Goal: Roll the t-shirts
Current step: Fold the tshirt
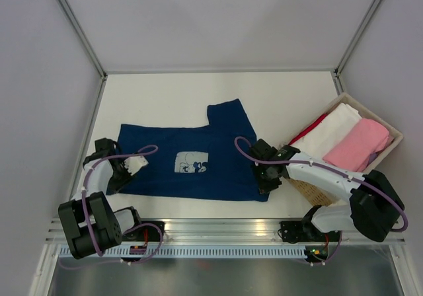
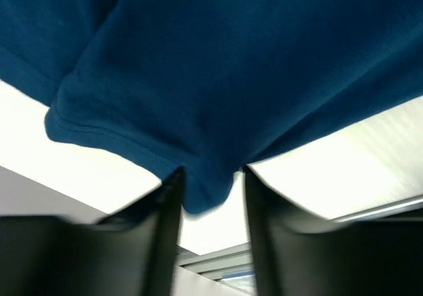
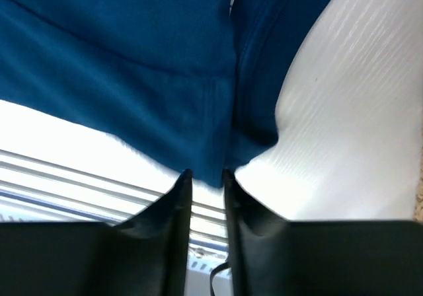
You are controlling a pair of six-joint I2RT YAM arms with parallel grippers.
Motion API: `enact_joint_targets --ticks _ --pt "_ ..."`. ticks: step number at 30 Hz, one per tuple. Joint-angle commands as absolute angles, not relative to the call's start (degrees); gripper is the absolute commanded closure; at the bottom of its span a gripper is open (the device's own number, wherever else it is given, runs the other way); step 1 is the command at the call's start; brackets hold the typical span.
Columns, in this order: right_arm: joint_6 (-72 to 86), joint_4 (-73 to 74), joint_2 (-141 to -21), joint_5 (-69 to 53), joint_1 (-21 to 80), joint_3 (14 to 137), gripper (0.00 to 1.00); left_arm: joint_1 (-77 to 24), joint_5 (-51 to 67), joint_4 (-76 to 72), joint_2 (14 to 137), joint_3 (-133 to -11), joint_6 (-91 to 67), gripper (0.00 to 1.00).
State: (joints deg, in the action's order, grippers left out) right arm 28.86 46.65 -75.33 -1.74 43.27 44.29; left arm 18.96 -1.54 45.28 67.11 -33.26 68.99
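Observation:
A navy blue t-shirt [image 1: 165,152] lies flat on the white table, its pale chest print [image 1: 192,163] facing up and one sleeve [image 1: 228,114] pointing to the far side. My left gripper [image 1: 131,169] sits at the shirt's left edge. In the left wrist view the left gripper [image 2: 211,172] is open, a hemmed fold of the navy t-shirt [image 2: 218,78] lying loose between its tips. My right gripper [image 1: 266,179] is at the shirt's near right corner. In the right wrist view the right gripper [image 3: 206,173] is slightly open, with the corner of the navy t-shirt [image 3: 132,58] just at its tips.
A wicker basket [image 1: 390,127] at the right holds rolled shirts: a white one [image 1: 334,129], a pink one [image 1: 360,144] and a red one [image 1: 310,127]. An aluminium rail [image 1: 218,226] runs along the near table edge. Grey walls enclose the table.

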Motion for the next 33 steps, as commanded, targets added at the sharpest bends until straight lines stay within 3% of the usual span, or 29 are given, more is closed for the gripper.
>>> enact_joint_targets --ticks 1,5,12,16,20,26,33 --pt "29.97 48.87 -73.74 -2.55 43.42 45.78 0.66 19.51 -2.29 49.21 66.27 -36.46 70.32 0.43" --pt "29.1 47.9 -72.69 -2.2 43.5 53.59 0.36 19.51 3.85 50.98 67.76 -46.03 64.71 0.33" --pt "20.77 38.86 -79.96 4.2 43.16 74.95 0.32 19.42 13.71 42.2 82.07 -66.69 37.56 0.34" --pt "18.81 35.6 -90.68 2.56 37.55 87.15 0.39 19.42 12.48 38.33 93.14 -76.0 24.73 0.35" --pt "19.07 32.26 -104.28 5.61 28.41 95.17 0.43 19.42 13.0 35.51 101.76 -81.55 19.17 0.33" --pt "18.28 37.09 -125.31 14.5 24.71 113.01 0.34 19.42 13.8 34.54 113.46 -88.59 13.1 0.32" --pt "19.16 39.28 -140.96 9.14 21.01 125.5 0.32 19.42 14.41 32.96 120.4 -91.93 11.52 0.32"
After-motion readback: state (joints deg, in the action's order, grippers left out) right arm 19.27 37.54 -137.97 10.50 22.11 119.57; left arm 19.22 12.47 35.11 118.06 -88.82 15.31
